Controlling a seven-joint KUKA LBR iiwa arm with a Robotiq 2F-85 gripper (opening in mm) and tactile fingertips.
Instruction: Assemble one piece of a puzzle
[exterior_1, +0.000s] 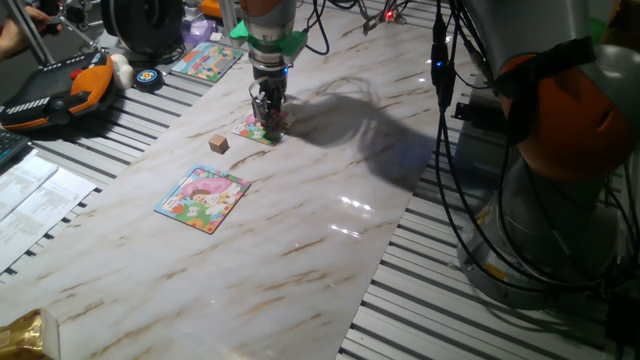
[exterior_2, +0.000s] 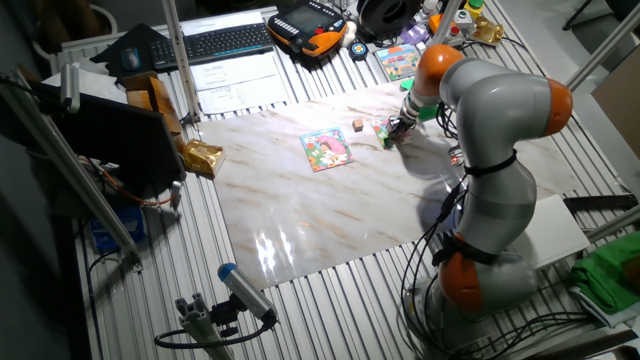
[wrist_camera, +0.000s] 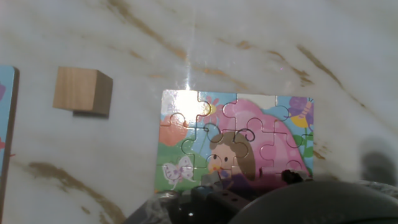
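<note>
The pink, white and green cartoon puzzle (exterior_1: 256, 130) lies flat on the marble table, and also shows in the hand view (wrist_camera: 236, 134) and in the other fixed view (exterior_2: 381, 128). My gripper (exterior_1: 268, 120) stands straight down on the puzzle's near edge, fingertips at its surface. In the hand view the gripper (wrist_camera: 249, 182) covers the puzzle's bottom edge. The part of the puzzle that shows looks filled. I cannot make out the tiny purplish-pink piece on its own; it is hidden under the fingers or blends into the picture. The jaw gap is unclear.
A small tan cube (exterior_1: 219, 144) sits just left of the puzzle. A blue-edged puzzle (exterior_1: 203, 199) lies nearer the front. A multicoloured puzzle (exterior_1: 208, 60) lies at the back left. Clutter and a teach pendant (exterior_1: 60, 88) sit off the table's left edge.
</note>
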